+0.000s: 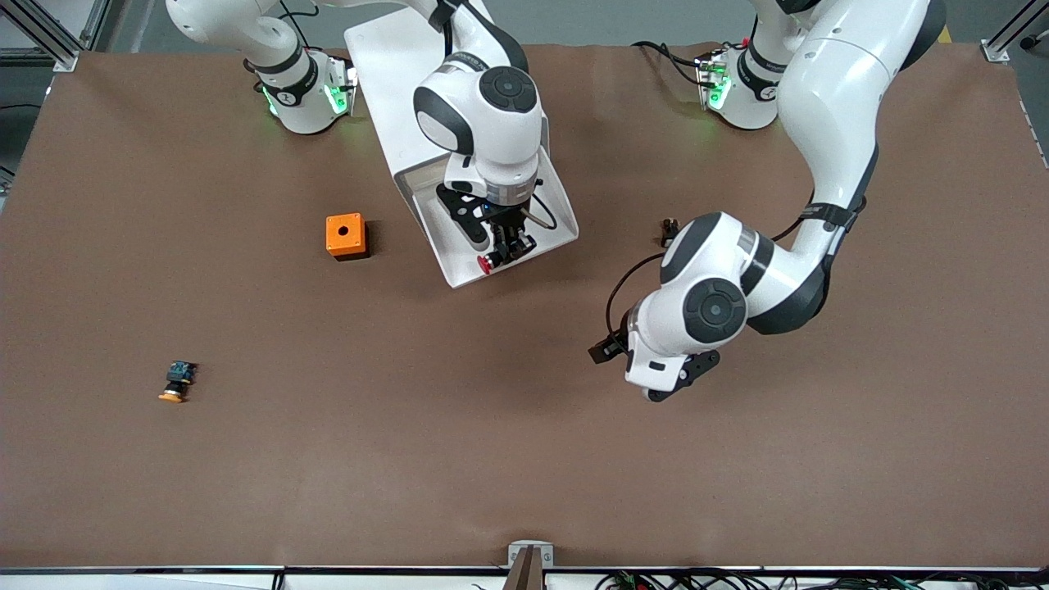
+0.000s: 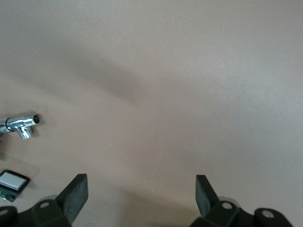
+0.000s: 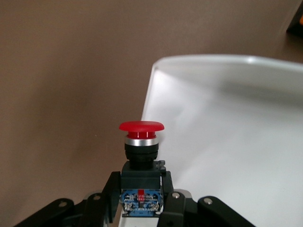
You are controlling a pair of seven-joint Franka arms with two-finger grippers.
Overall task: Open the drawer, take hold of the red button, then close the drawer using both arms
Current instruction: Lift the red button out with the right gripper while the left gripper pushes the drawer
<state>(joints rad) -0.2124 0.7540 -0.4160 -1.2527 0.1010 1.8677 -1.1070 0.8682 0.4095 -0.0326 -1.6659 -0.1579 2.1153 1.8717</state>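
The drawer [image 1: 559, 215] stands pulled out of the white cabinet [image 1: 385, 65] toward the front camera, its white tray showing in the right wrist view [image 3: 227, 123]. My right gripper [image 1: 508, 248] is over the drawer's front corner, shut on the black-and-blue body of the red-capped button [image 1: 486, 264]. In the right wrist view the button [image 3: 141, 142] sits between the fingers of the right gripper [image 3: 140, 189], its cap over the tray's rim. My left gripper [image 1: 664, 392] hangs open and empty over bare table toward the left arm's end; the left wrist view shows the gripper [image 2: 141, 189] with only brown table between its fingers.
An orange box with a hole [image 1: 345, 235] stands beside the drawer toward the right arm's end. An orange-capped button [image 1: 176, 383] lies nearer the front camera at that end. A small dark part [image 1: 669, 229] lies on the table by the left arm's elbow.
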